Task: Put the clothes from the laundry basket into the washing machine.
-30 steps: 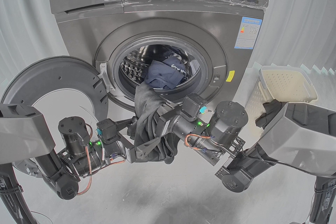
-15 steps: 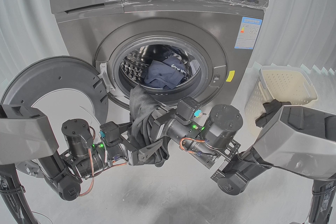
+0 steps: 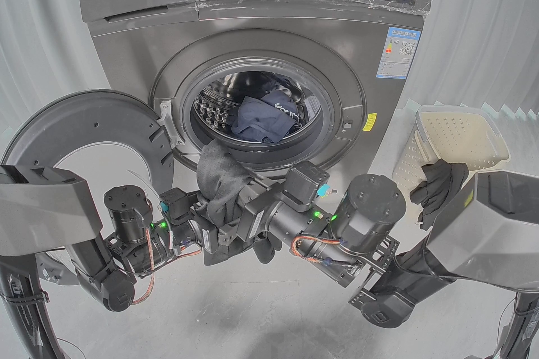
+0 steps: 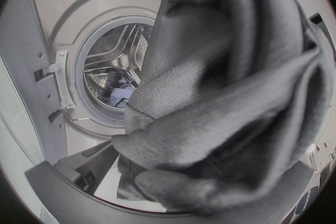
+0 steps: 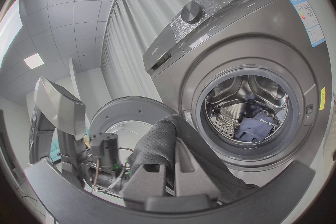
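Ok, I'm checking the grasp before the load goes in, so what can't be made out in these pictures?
The left gripper: covered by the grey garment in the head and left wrist views; its hold is unclear.
The laundry basket: in the head view its lower inside is hidden behind the right arm, so any clothes there are unseen.
The drum: the navy clothes block what lies behind them in the head and right wrist views.

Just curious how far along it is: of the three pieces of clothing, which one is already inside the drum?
The navy blue garment. The grey garment is outside the drum; the black garment hangs on the basket.
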Available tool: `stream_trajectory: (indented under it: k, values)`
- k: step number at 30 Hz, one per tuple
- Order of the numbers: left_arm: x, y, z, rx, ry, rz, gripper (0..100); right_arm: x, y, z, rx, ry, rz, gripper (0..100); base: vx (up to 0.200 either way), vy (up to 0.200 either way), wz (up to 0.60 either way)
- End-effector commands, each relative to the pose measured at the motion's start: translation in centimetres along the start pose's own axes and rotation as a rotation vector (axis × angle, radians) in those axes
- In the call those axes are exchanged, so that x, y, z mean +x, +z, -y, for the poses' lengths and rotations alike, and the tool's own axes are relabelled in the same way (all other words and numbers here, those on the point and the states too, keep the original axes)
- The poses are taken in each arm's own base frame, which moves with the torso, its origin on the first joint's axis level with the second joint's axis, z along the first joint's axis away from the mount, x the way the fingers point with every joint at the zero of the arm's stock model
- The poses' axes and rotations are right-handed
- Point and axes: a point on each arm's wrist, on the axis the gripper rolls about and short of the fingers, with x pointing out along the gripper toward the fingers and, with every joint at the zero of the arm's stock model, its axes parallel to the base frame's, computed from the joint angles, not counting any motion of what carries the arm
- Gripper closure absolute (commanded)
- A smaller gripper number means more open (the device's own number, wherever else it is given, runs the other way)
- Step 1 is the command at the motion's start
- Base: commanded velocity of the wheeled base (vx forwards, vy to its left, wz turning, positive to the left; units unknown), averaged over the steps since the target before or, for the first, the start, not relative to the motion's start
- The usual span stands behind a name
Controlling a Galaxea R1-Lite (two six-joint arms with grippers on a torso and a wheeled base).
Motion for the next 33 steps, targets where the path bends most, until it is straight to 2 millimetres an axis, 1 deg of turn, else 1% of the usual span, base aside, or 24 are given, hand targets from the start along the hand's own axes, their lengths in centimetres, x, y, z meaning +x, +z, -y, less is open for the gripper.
stream_trajectory:
  k: [1, 11, 12, 16, 19, 23, 26, 29, 33]
  values:
    - [0.4, -0.5, -0.2, -0.004, 0.004, -0.009, 0, -0.5, 0.5, -1.1, 0.012, 0.024, 0.001, 100, 0.0, 0.0, 0.0]
    - [0.6, 0.1, -0.4, 0.001, 0.006, 0.017, 0, -0.7, 0.2, -1.1, 0.019, 0.015, -0.008, 100, 0.0, 0.0, 0.0]
    - [0.6, 0.2, -0.4, 0.0, 0.006, 0.02, 100, -0.7, 0.2, -1.0, 0.018, 0.011, -0.006, 100, 0.0, 0.0, 0.0]
    - [0.8, 0.7, -0.5, -0.01, 0.008, 0.044, 100, -0.9, 0.1, -0.5, 0.017, -0.005, -0.019, 100, 0.0, 0.0, 0.0]
    - [0.9, 1.2, -1.0, -0.015, 0.025, 0.064, 100, -1.5, -0.3, 0.0, 0.032, -0.022, -0.044, 100, 0.0, 0.0, 0.0]
    - [0.8, 2.4, -1.4, -0.026, 0.041, 0.107, 100, -3.1, -1.7, 1.6, 0.022, -0.081, -0.124, 100, 0.0, 0.0, 0.0]
    - [0.5, 3.6, -1.4, -0.028, 0.052, 0.148, 100, -4.0, -2.7, 2.5, 0.016, -0.113, -0.178, 100, 0.0, 0.0, 0.0]
    - [0.3, 4.3, -1.0, -0.029, 0.045, 0.168, 100, -4.3, -3.5, 3.4, 0.017, -0.137, -0.203, 100, 0.0, 0.0, 0.0]
    - [0.2, 4.5, -0.7, -0.027, 0.037, 0.173, 100, -4.2, -3.9, 3.4, 0.015, -0.137, -0.211, 100, 0.0, 0.0, 0.0]
